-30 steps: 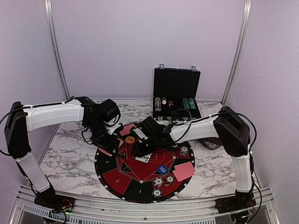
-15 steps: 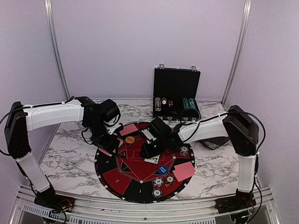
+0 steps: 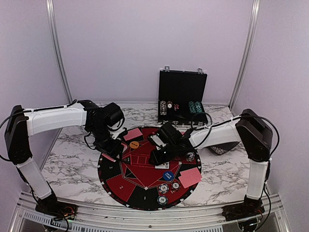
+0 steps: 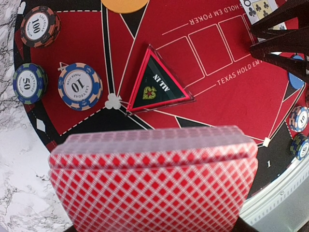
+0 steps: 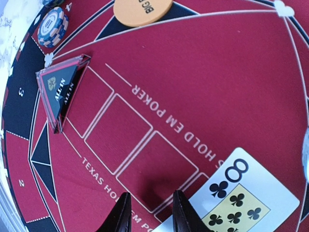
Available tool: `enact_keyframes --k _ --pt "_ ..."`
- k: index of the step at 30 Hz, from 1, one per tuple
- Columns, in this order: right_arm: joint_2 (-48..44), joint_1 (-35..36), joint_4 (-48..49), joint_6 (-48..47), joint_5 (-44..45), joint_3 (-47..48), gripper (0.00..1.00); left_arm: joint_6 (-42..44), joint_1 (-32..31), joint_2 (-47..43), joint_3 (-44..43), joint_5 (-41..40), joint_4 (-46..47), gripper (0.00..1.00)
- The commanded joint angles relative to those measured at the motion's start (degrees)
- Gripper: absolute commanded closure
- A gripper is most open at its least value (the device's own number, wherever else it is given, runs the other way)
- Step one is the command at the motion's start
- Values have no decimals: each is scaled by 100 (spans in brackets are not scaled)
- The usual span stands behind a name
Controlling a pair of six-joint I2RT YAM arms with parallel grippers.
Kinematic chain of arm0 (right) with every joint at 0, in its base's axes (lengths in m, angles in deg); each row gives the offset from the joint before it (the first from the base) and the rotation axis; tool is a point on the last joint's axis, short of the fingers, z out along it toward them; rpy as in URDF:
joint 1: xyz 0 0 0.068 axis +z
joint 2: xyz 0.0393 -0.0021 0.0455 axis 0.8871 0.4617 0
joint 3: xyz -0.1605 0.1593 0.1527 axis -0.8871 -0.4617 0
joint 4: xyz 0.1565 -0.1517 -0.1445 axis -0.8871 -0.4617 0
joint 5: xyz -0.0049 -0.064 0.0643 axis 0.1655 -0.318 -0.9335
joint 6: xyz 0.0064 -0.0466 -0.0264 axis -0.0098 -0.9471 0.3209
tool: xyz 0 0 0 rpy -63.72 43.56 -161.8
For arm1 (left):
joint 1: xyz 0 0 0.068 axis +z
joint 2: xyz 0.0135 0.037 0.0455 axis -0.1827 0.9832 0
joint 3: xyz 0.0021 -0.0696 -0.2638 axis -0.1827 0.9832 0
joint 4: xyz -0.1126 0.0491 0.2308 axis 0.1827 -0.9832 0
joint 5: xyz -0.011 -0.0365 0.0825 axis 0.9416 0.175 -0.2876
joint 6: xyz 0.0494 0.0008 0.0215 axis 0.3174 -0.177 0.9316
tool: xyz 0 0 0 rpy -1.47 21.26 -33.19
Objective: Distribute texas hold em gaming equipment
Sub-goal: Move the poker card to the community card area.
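My left gripper (image 3: 112, 151) hangs over the left edge of the round mat (image 3: 125, 186), shut on a deck of red-backed playing cards (image 4: 154, 179) that hides its fingers. Below it lie a 100 chip (image 4: 39, 26), a 50 chip (image 4: 29, 83), a 10 chip (image 4: 79, 86) and the triangular ALL IN marker (image 4: 155, 84). My right gripper (image 5: 152, 193) is low over the mat's middle, open, with red felt and a card's edge between its fingers. A face-up eight of clubs (image 5: 246, 198) lies flat against its right finger. The orange button (image 3: 134, 144) sits at the far side.
Red card piles lie at the mat's far left (image 3: 133, 134) and near right (image 3: 190, 177). A blue button (image 3: 167, 175) and chips (image 3: 164, 188) sit near the front rim. An open black chip case (image 3: 182, 99) stands behind, and a black patterned dish (image 3: 219, 149) is under the right arm.
My right gripper has moved right across the mat, and the eight of clubs has shifted right with it. The left arm and its deck have stayed still.
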Motion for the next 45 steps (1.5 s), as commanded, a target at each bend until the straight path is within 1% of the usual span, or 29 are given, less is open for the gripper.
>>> enact_keyframes --k 1,22,34,41,45 --pt "-158 -133 -186 132 166 -201 72 -13 21 -71 -180 75 -82 50" --pt "-473 -431 -15 446 279 -619 72 -17 3 -30 -237 86 -82 50" --pt "-744 -436 -94 456 263 -614 72 -10 -32 0 -272 78 -99 50" --pt "-1023 -434 -34 466 -112 -426 72 -1 -54 35 -330 70 -117 50" --pt "-1105 -442 176 569 -663 -282 71 16 -83 51 -373 81 -135 50"
